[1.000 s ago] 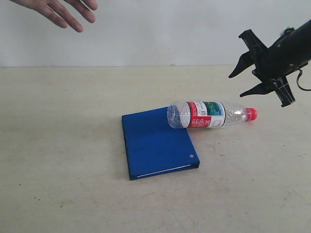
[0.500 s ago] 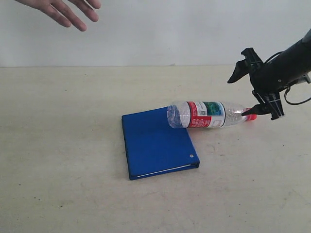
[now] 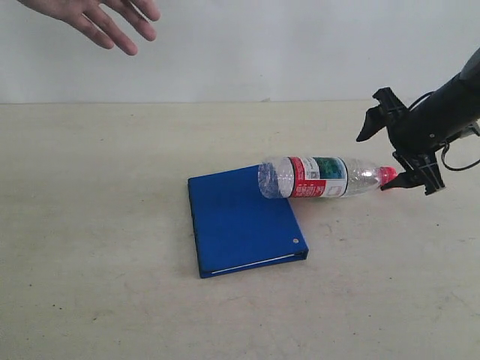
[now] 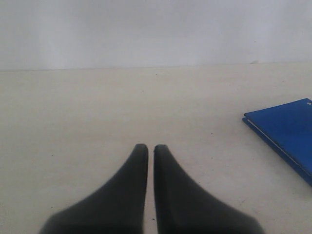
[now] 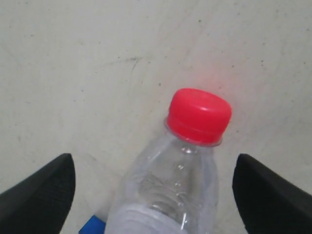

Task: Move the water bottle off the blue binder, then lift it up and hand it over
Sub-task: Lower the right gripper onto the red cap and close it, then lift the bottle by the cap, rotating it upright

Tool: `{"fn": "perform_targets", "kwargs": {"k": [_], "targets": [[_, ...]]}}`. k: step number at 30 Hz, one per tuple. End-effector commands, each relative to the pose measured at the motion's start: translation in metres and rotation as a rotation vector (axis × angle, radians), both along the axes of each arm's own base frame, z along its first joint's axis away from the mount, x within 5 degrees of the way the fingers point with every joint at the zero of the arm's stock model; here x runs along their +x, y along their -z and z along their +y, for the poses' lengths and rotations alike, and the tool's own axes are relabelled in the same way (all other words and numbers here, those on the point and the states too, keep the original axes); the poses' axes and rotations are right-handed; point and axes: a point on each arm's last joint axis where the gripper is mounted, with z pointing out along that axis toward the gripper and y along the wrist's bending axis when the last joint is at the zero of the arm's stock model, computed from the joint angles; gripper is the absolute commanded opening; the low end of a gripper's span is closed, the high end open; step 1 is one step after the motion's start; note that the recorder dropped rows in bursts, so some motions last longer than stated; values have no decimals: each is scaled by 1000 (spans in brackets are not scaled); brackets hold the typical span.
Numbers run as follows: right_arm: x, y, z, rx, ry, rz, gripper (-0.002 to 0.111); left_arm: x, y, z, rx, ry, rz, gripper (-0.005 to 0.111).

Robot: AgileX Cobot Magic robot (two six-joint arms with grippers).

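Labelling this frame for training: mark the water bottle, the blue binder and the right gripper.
water bottle (image 3: 319,178): exterior view, on its label.
blue binder (image 3: 240,222): exterior view, middle of the cover.
right gripper (image 3: 372,163): exterior view, midway between its open fingertips.

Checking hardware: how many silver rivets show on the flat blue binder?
1: silver rivet at the flat blue binder's lower-right corner, exterior view; the clear plastic bottle may hide another.

Exterior camera: off my arms, raised, facing across the bench (image 3: 112,300) toward a pale wall (image 3: 300,45); takes in the whole scene. Left wrist camera: low, near level, looking out past my left pincer (image 4: 147,148); blue binder (image 4: 287,126) at frame edge, shared with exterior. Right wrist camera: close, steeply down through my right pincer (image 5: 153,161) onto the water bottle (image 5: 165,195), shared too.
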Motion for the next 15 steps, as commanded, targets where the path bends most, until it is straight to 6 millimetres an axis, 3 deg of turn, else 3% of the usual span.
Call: {"fn": "perform_targets", "kwargs": {"k": [1, 4, 8, 15], "targets": [[0, 10, -3, -7, 20, 37, 78, 0, 0, 0, 6, 0, -1, 4], [2, 13, -3, 2, 51, 36, 69, 0, 0, 0, 6, 0, -1, 4], [3, 18, -3, 4, 63, 48, 44, 0, 0, 0, 6, 0, -1, 4], [3, 20, -4, 1, 65, 45, 36, 0, 0, 0, 6, 0, -1, 4]]}}
